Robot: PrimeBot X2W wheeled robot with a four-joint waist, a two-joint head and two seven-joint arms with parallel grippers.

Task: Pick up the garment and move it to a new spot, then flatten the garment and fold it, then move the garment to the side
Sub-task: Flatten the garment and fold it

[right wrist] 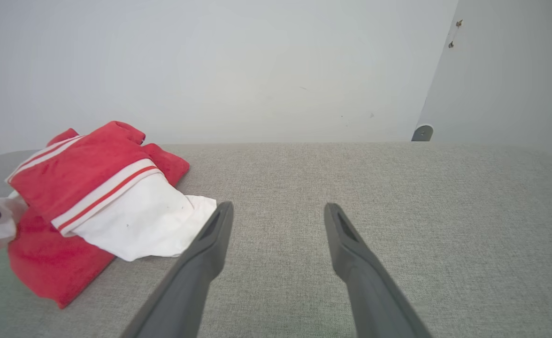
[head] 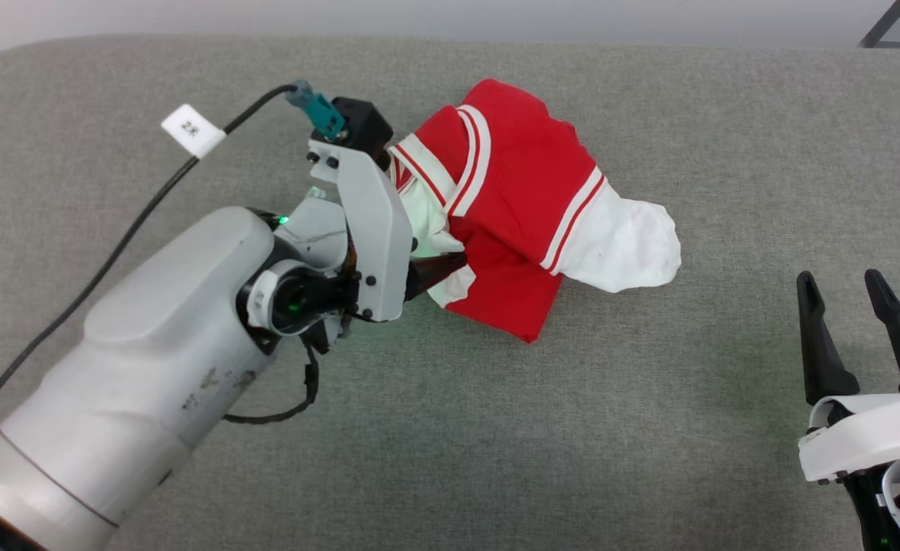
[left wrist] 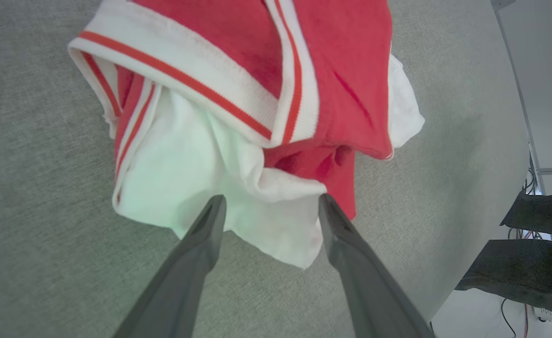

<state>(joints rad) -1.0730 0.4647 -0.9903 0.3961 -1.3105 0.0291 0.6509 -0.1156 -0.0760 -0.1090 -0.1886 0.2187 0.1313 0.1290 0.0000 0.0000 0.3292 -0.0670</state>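
The garment [head: 519, 199] lies in a crumpled heap on the grey cloth surface [head: 496, 428], red with white sleeves and red-white striped trim. My left gripper [head: 431, 252] is at its left edge. In the left wrist view the left gripper [left wrist: 271, 199] is open, its two fingers spread to either side of a white fold of the garment [left wrist: 257, 56], with cloth between the tips. My right gripper [head: 839, 277] stands open at the lower right, well apart from the heap. From the right wrist, the garment [right wrist: 83, 178] sits left of the right gripper [right wrist: 279, 206].
A black cable with a white tag [head: 192, 128] runs from my left wrist toward the lower left. The surface's edge [left wrist: 506, 141] drops off beside the garment in the left wrist view, with dark objects and cables below. A pale wall [right wrist: 257, 70] rises behind the far edge.
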